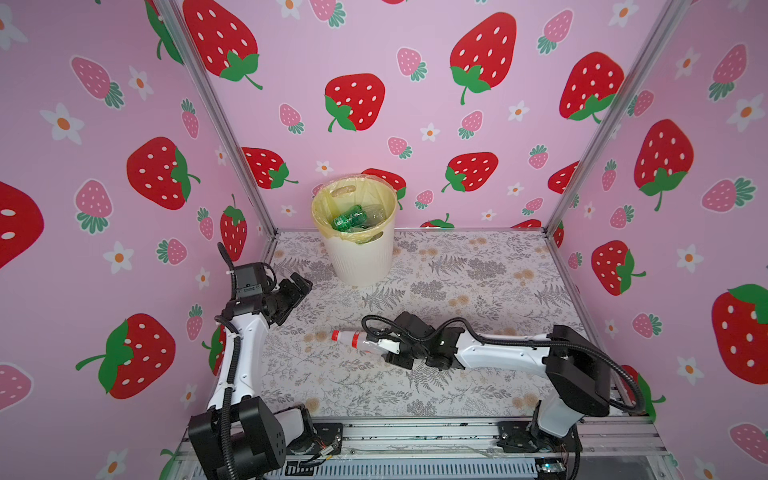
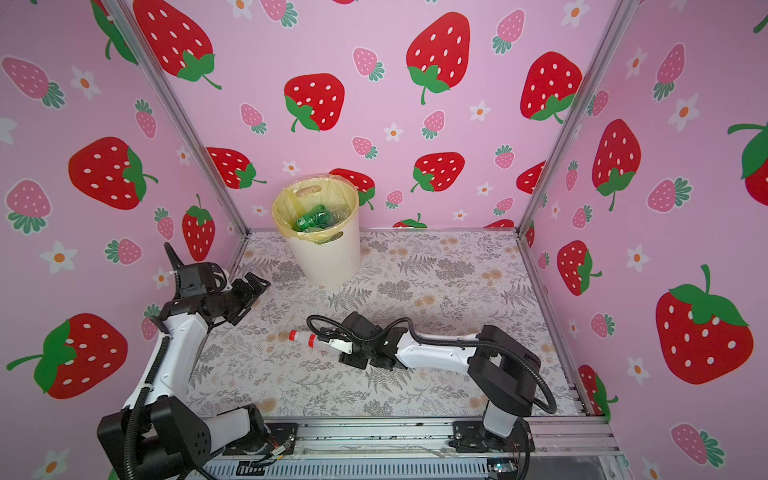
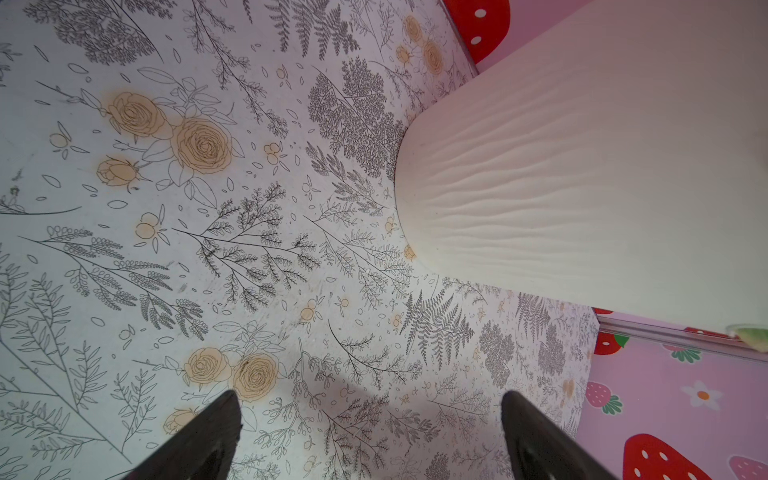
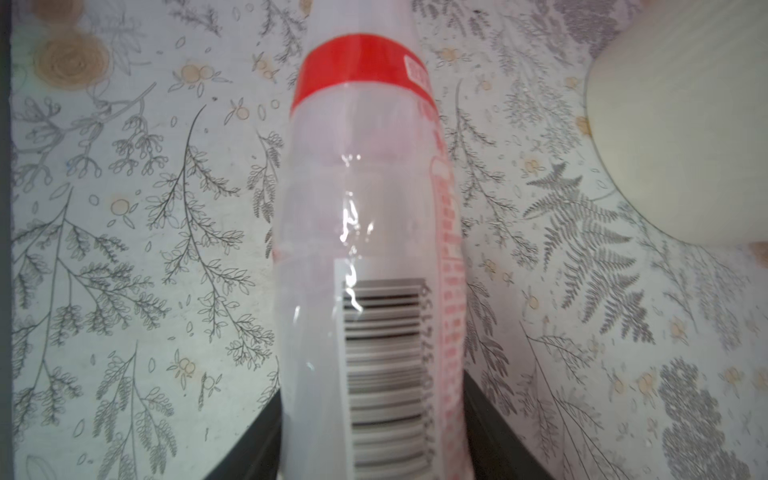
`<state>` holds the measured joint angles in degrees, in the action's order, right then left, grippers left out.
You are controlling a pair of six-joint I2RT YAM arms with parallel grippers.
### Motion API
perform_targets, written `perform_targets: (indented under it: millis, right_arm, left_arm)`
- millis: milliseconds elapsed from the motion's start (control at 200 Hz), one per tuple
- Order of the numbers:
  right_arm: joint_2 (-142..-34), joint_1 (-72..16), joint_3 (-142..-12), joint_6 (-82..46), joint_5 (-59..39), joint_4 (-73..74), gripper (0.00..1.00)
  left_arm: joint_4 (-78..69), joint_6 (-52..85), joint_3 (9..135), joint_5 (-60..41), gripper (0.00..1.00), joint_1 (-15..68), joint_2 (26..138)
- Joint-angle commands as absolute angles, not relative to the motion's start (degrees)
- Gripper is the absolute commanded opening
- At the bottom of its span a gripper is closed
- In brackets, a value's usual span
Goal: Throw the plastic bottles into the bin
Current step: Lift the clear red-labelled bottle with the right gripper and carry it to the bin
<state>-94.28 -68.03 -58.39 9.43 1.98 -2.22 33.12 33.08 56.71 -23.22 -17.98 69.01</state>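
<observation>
A clear plastic bottle (image 1: pixel 353 337) (image 2: pixel 309 338) (image 4: pixel 365 208) with a red cap, a red band and a barcode label points left, low over the middle of the table. My right gripper (image 1: pixel 376 343) (image 2: pixel 332 343) (image 4: pixel 372 399) is shut on its body, a finger pressed to each side. The cream ribbed bin (image 1: pixel 359 257) (image 2: pixel 324 257) (image 3: pixel 582 166) (image 4: pixel 685 145) stands at the back, lined with a yellowish bag. Green bottles (image 1: pixel 349 218) (image 2: pixel 311 218) and a clear one lie inside it. My left gripper (image 1: pixel 303 284) (image 2: pixel 257 282) (image 3: pixel 371 395) hangs open and empty, left of the bin.
Pink strawberry walls close the table (image 1: pixel 457 282) in on the left, back and right. An aluminium rail (image 1: pixel 415 432) runs along the front edge between the two arm bases.
</observation>
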Motion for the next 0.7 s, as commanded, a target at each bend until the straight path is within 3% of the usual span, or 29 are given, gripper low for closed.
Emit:
perform_targets:
  millis: [0, 260, 695]
  right_arm:
    - [-89.6, -66.1, -58.0, 1.3, 4.9, 1.4, 0.56]
    - [-89.3, -64.8, -67.9, -3.7, 16.7, -2.0, 0.56]
    - [-96.7, -61.5, -91.2, -4.1, 27.4, -4.6, 0.56]
  left_arm:
    - [31.9, 33.6, 56.2, -25.0, 0.99, -18.3, 68.5]
    - [30.9, 33.9, 55.7, -26.6, 0.99, -18.3, 68.3]
    - [29.7, 34.5, 55.1, -28.1, 0.99, -18.2, 67.7]
